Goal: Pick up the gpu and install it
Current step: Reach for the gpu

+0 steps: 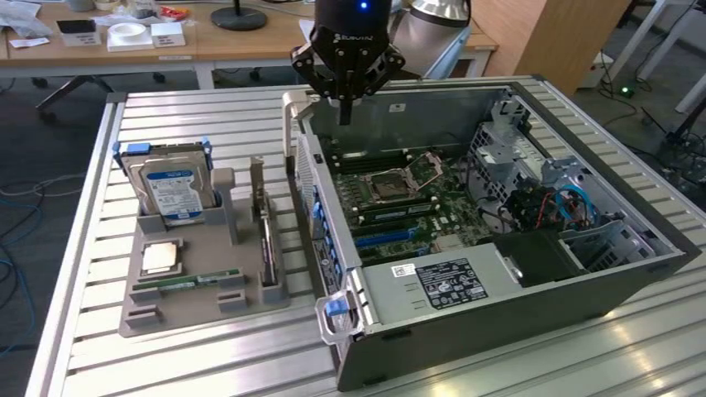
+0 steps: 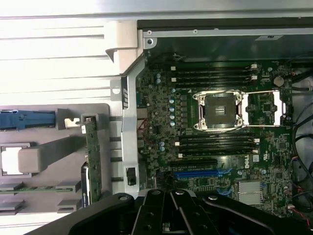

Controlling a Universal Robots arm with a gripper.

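The gpu (image 1: 268,240) stands on its long edge in a slot of the grey holder tray (image 1: 204,310), left of the open computer case (image 1: 617,273) in the exterior view. In the wrist view the gpu (image 2: 92,161) appears as a narrow green board beside the case's side wall. My gripper (image 1: 345,114) hangs above the case's far corner, over the motherboard (image 1: 408,198), fingers pressed together and holding nothing. It is well apart from the gpu. Its dark fingers (image 2: 172,203) sit just below the blue slot (image 2: 195,174) in the wrist view.
The holder tray also carries a hard drive (image 1: 171,190) with a blue-white label, a CPU (image 1: 162,256) and a RAM stick (image 1: 188,283). The motherboard's CPU socket (image 2: 220,110) stands open. Cables and drive cages (image 1: 551,207) fill the case's right side. A desk (image 1: 132,45) stands behind.
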